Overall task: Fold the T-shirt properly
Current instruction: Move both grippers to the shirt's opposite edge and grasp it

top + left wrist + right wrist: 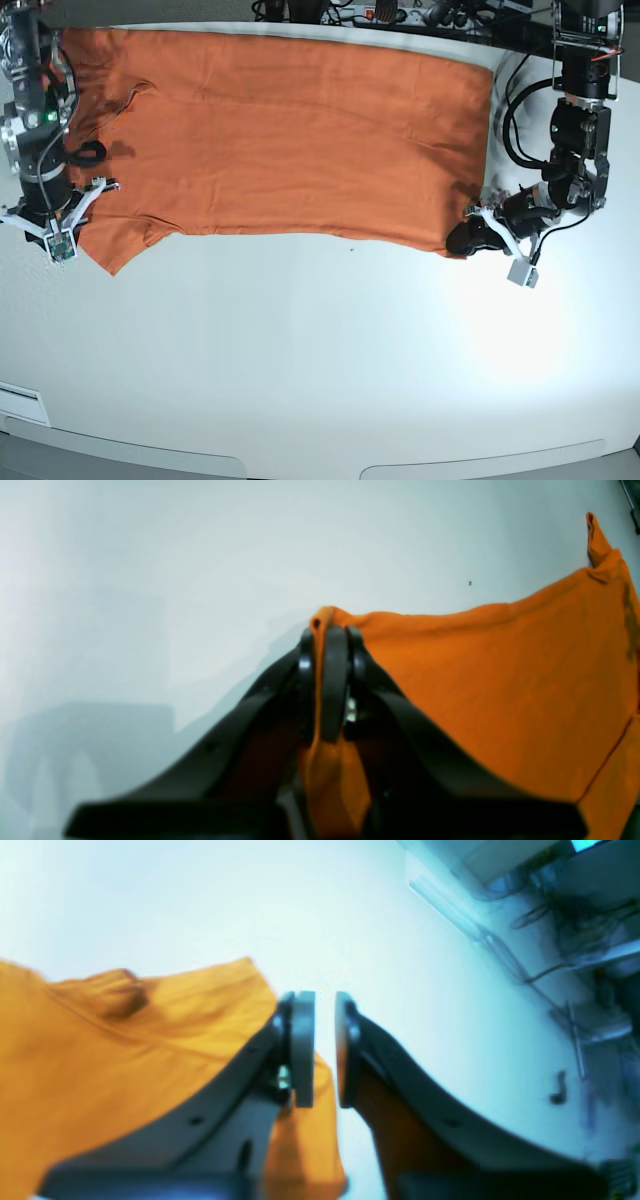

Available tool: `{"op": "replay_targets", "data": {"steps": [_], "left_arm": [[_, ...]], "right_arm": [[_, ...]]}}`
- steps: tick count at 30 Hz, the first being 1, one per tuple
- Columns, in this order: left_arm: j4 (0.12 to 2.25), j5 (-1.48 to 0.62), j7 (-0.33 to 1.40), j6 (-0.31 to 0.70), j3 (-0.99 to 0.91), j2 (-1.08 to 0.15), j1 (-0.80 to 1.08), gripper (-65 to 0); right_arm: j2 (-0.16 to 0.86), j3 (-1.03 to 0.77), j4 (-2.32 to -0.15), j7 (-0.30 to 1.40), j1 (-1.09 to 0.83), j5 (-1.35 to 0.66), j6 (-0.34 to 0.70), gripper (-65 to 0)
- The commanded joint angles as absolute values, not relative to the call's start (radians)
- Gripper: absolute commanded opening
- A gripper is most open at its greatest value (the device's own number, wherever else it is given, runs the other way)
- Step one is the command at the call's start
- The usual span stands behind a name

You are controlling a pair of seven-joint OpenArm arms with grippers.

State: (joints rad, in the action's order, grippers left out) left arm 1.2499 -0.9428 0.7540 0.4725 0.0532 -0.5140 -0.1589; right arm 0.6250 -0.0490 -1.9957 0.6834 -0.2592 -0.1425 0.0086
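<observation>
Right gripper at base-view far left, over sleeve end of T-shirt; jaws spread a little, narrow gap visible in wrist view, orange cloth under them, nothing pinched. T-shirt spread flat across far half of white worktop, one sleeve corner pointing toward near edge at left. Left gripper at near right corner of shirt, jaws pressed together, pinching hem fabric.
</observation>
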Motion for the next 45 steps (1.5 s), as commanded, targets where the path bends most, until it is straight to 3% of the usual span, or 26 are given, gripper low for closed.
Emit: {"op": "replay_targets", "data": {"steps": [1,5,13,20,25,33,36,39,45], "left_arm": [[1.254,-0.909,0.786,0.460,0.054,-0.527,-0.163,-65.0],[1.254,-0.910,0.786,0.461,0.054,-0.526,-0.164,-65.0],[1.254,-0.910,0.786,0.460,0.054,-0.527,-0.163,-65.0],[1.254,-0.911,0.786,0.461,0.054,-0.526,-0.164,-65.0],[1.254,-0.925,0.786,0.461,0.054,-0.527,-0.164,-65.0],[1.254,-0.921,0.786,0.461,0.054,-0.527,-0.164,-65.0],[1.254,-0.917,0.786,0.461,0.054,-0.527,-0.164,-65.0],[1.254,-0.917,0.786,0.461,0.054,-0.527,-0.164,-65.0],[1.254,-0.917,0.786,0.461,0.054,-0.527,-0.164,-65.0]], "right_arm": [[0.645,-0.060,-1.956,0.666,-0.208,-0.146,0.002,-50.3],[0.645,-0.060,-1.713,0.683,-0.030,-0.303,0.103,-45.5],[0.643,-0.060,-1.220,0.829,0.304,-0.772,0.411,-41.1],[0.636,-0.060,-0.833,0.906,0.466,-0.891,0.569,-41.1],[0.603,-0.060,-0.750,0.974,0.471,-0.929,0.661,-41.2],[0.567,-0.059,-0.751,1.018,0.468,-0.946,0.698,-41.3],[0.570,-0.059,-0.751,1.018,0.468,-0.941,0.698,-47.9],[0.577,-0.059,-0.751,1.019,0.468,-0.937,0.698,-63.5],[0.580,-0.059,-0.751,1.006,0.468,-0.951,0.698,-65.0]]}}
